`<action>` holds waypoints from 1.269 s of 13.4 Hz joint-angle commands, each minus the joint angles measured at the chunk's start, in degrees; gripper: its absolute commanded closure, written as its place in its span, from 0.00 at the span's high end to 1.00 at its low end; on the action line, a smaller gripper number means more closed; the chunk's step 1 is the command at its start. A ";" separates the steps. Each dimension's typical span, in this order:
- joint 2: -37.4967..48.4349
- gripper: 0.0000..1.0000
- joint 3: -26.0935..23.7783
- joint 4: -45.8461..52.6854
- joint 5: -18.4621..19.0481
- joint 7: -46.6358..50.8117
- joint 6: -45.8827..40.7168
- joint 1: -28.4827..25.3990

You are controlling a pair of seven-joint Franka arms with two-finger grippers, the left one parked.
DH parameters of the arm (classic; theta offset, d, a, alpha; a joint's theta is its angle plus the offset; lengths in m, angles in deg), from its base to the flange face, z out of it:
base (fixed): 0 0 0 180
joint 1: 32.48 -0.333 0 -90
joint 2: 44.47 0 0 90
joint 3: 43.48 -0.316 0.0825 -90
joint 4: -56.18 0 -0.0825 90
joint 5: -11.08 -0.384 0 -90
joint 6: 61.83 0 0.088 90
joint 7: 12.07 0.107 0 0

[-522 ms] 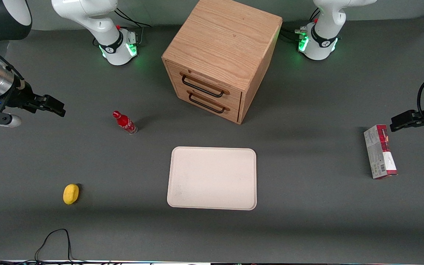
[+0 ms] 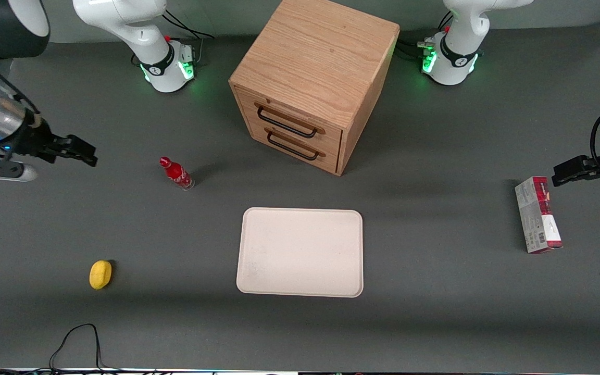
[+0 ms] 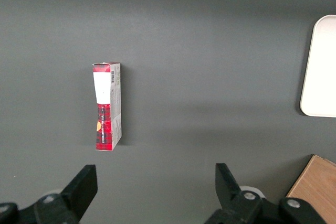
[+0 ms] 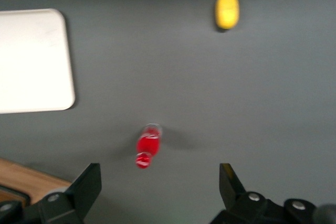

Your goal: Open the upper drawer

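The boxy oak cabinet (image 2: 315, 67) stands at the back middle of the table. Its upper drawer (image 2: 292, 119) is shut, with a thin black wire handle (image 2: 285, 124). The lower twin drawer (image 2: 295, 148) sits under it, also shut. My right gripper (image 2: 84, 152) is open and empty, held above the table toward the working arm's end, well away from the cabinet. In the right wrist view the gripper (image 4: 157, 187) hangs wide open above the table, and a corner of the cabinet (image 4: 26, 182) shows beside one finger.
A small red bottle (image 2: 176, 174) stands between my gripper and the cabinet; it also shows in the right wrist view (image 4: 147, 147). A cream tray (image 2: 300, 252) lies nearer the camera than the cabinet. A yellow lemon (image 2: 100, 274) and a red-and-grey box (image 2: 537, 214) lie on the table.
My right gripper has moved a little toward the cabinet. The drawers and other objects have not moved.
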 commanded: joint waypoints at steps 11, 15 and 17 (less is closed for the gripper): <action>-15.80 1.00 -33.38 9.71 -11.67 -13.68 0.10 -0.53; -18.88 1.00 -34.53 7.96 -11.07 -21.58 0.63 -1.06; -18.80 1.00 -34.53 4.37 -11.07 -25.45 3.78 -0.89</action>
